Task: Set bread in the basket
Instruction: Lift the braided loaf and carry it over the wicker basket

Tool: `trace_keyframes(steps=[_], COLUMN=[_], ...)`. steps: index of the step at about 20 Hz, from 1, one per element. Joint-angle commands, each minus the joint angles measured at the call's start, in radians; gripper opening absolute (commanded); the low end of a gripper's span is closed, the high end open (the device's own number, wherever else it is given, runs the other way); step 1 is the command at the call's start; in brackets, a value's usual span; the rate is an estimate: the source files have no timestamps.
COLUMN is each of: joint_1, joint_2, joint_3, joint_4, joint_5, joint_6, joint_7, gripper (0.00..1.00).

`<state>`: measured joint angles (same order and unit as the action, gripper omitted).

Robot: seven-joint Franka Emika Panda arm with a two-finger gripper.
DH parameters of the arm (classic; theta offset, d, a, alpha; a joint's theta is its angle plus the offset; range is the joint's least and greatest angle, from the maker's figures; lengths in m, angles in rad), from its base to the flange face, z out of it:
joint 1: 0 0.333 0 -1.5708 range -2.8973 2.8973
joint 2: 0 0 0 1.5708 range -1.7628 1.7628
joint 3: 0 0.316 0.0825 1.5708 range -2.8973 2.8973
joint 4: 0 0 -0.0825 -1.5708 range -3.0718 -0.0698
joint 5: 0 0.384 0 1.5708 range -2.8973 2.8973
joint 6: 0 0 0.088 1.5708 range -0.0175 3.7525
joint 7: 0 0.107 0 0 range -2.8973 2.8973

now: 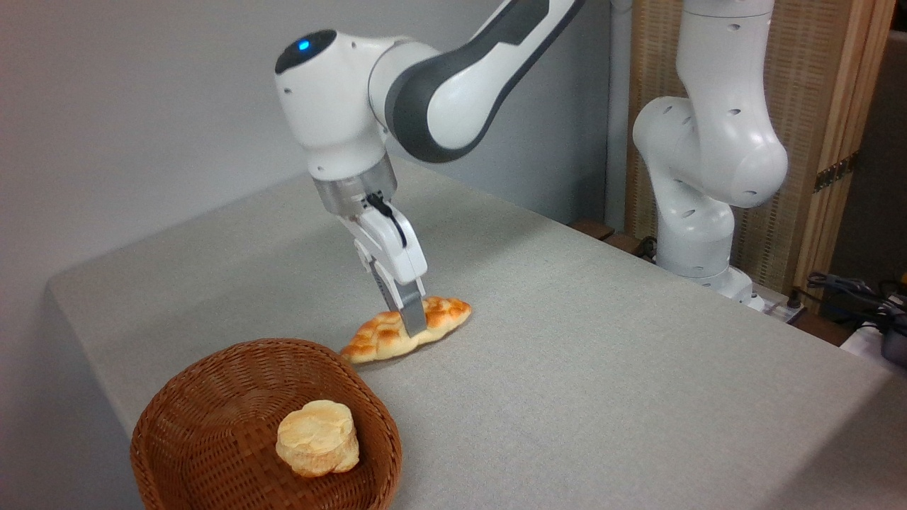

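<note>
The gripper [413,319] is seen lowered onto the middle of the bread [405,326], with 1 grey finger [412,312] lying across the near side of the loaf; the other finger is hidden behind it, so whether the loaf is clamped or merely straddled cannot be told. The bread is laid flat on the grey cloth of the table [602,340], its pointed ends reaching out to both sides of the gripper. Below and to the left of the gripper the basket [262,425] is placed, its thick rim just beside the loaf's lower tip, though contact cannot be judged. A small round pale bun [317,437] is held inside it, toward the side nearer the gripper. The table's left edge runs well apart from the gripper, past the basket, and the basket itself is cut off by the bottom of the view. To the right of the gripper a wide stretch of bare cloth is left open as far as the arm's white base [698,212] at the far edge. No writing or brand mark can be read.
</note>
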<state>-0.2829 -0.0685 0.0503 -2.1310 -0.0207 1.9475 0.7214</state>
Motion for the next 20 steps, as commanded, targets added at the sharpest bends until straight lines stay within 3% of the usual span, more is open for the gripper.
trace_keyframes(steps=[1, 5, 7, 10, 15, 16, 18, 20], joint_1=[-0.010, -0.012, -0.010, -0.002, -0.002, -0.002, -0.001, 0.001], joint_2=[-0.060, -0.062, -0.059, -0.056, -0.025, -0.013, 0.015, 0.039], joint_3=[0.016, 0.010, 0.019, 0.054, 0.106, 0.115, 0.120, 0.120], joint_4=[0.042, 0.109, 0.138, 0.143, 0.141, 0.141, 0.141, 0.141], joint_5=[-0.001, -0.011, -0.059, -0.125, -0.189, -0.192, -0.191, -0.191], joint_6=[-0.039, -0.019, -0.013, 0.112, 0.339, 0.381, 0.413, 0.430], joint_7=[0.021, 0.019, 0.027, 0.029, 0.029, 0.029, 0.026, 0.026], gripper=[0.33, 0.33, 0.36, 0.37, 0.43, 0.49, 0.99, 1.00])
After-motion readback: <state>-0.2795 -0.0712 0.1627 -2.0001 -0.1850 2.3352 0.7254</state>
